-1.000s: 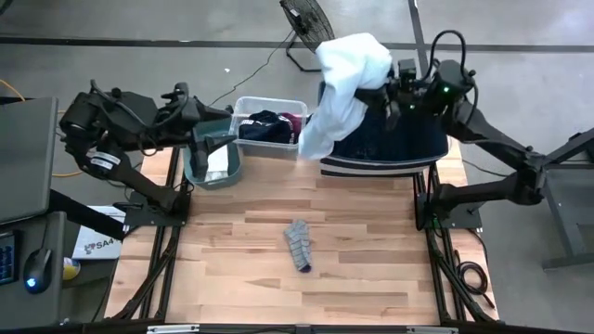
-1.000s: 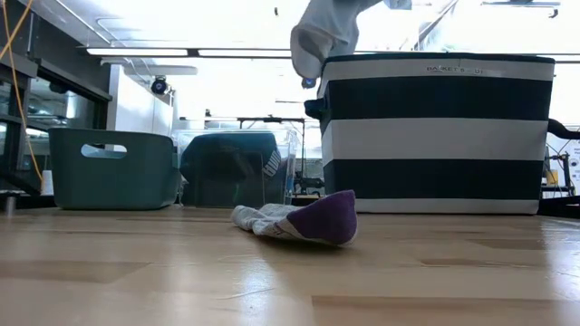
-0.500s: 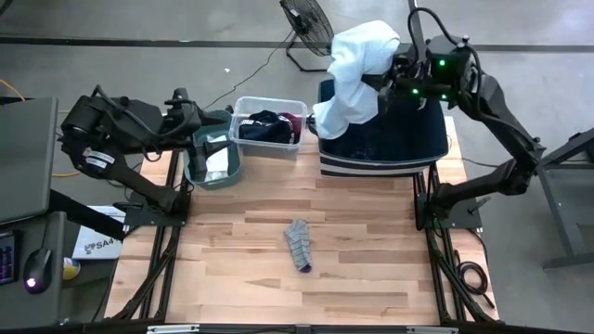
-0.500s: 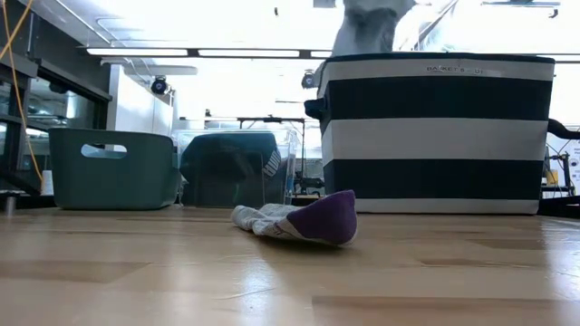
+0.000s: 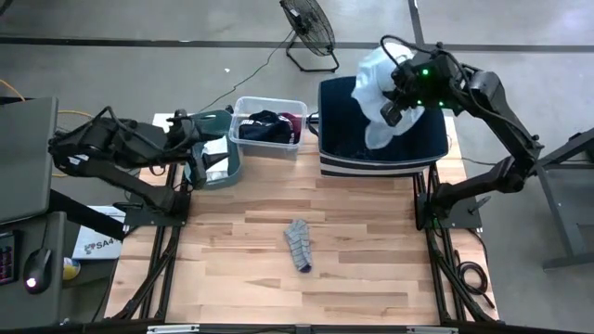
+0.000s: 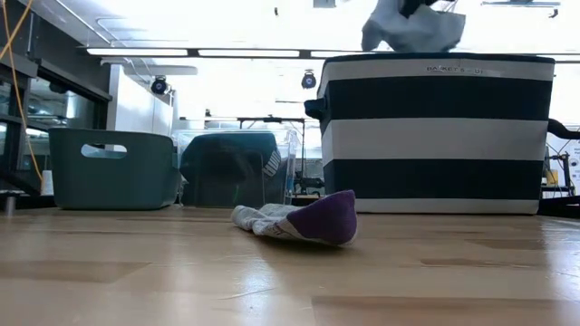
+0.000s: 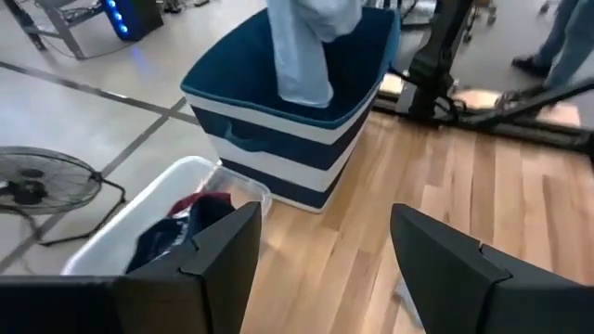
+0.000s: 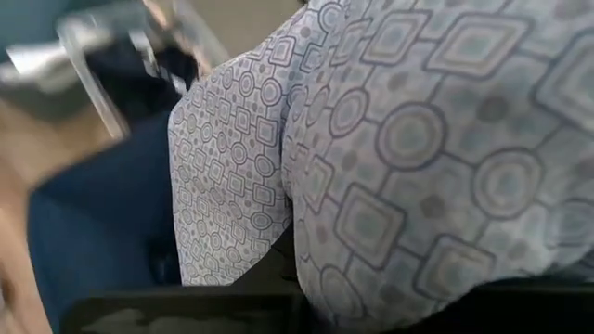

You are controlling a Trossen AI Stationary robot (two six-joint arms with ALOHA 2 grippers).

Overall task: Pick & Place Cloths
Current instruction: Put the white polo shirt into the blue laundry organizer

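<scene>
Since the earlier frames the right arm has swung the pale-blue cloth [image 5: 379, 97] from the 12 o'clock-left rim of the striped bin [image 5: 334, 160] to over its opening, and the hanging tail has gone from draping outside the wall to hanging inside it. Right gripper [image 5: 401, 93] sits high over the bin, toward its 1 o'clock corner, clamped on the bunched top of the cloth; the patterned fabric fills the right wrist view, navy bin interior behind. Left gripper [image 7: 316, 250] is coming down at 9 o'clock near the teal bin [image 5: 195, 176], fingers spread, nothing between them. Clear bin [image 5: 269, 141] between the two holds dark and maroon garments [image 5: 271, 125]. One sock [image 5: 299, 246] lies loose on the table [image 5: 371, 269] centre, well apart from every bin. Judgement: step in hand is the drop. To do it well, lower until most of the fabric is below the rim, centre over the opening so no fold catches the wall, then release and lift straight up so the fingers don't drag the cloth back out. Sock looks like the remaining pick.
</scene>
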